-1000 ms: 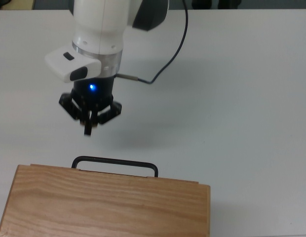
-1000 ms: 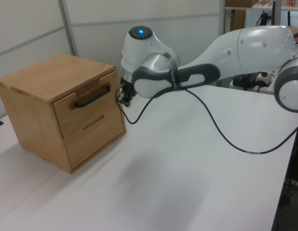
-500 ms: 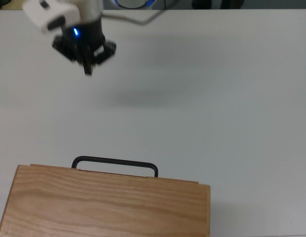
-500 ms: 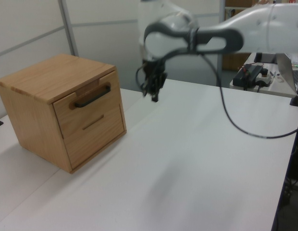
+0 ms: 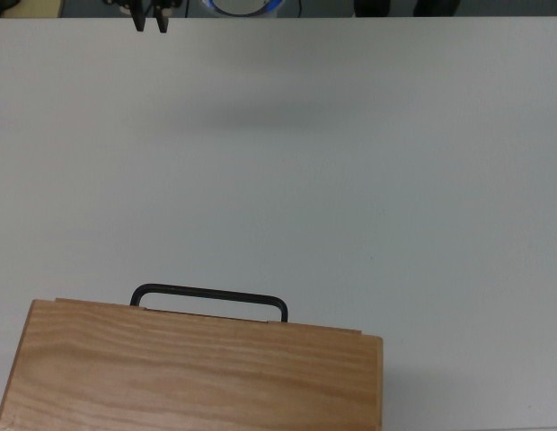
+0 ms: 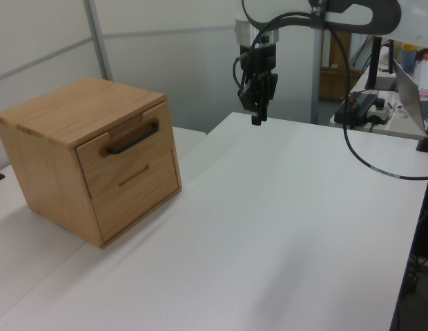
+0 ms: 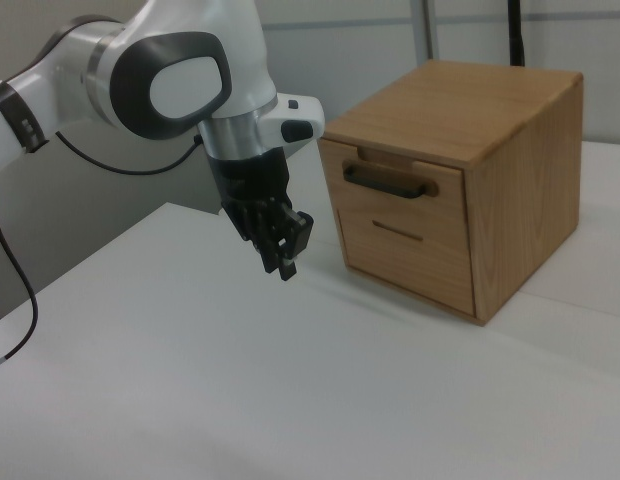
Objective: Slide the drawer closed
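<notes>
Well apart from drawer (image 6: pixel 128 141), my gripper (image 7: pixel 287 262) hangs slightly open, empty; front looks flush, no push needed.

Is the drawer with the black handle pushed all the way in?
Yes, shut. The drawer front sits level with the cabinet face in the left and right views, with no gap. The pincer hangs far away, touching nothing.

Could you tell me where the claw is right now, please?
The claw hangs above the table's far edge in the left view, well right of the drawer.
</notes>
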### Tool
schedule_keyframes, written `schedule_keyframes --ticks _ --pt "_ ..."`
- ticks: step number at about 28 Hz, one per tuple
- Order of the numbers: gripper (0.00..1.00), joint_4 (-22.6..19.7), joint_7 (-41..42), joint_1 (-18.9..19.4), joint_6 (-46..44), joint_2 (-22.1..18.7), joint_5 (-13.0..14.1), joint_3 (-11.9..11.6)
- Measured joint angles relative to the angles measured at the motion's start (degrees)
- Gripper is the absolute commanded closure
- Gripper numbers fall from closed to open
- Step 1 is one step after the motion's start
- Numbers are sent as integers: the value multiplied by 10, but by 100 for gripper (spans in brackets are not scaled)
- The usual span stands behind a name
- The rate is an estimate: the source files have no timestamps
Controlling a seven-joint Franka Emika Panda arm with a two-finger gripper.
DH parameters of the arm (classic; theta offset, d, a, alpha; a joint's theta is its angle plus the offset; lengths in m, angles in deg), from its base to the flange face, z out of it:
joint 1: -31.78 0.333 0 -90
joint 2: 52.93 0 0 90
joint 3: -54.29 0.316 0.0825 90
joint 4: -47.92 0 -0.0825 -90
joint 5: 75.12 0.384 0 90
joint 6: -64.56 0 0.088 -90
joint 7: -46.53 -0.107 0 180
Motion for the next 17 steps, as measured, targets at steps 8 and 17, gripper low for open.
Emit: schedule_keyframes --ticks 8,17 --pt "0 -4 21 -14 0 1 0 -1" --pt "0 -4 40 -25 0 1 0 -2"
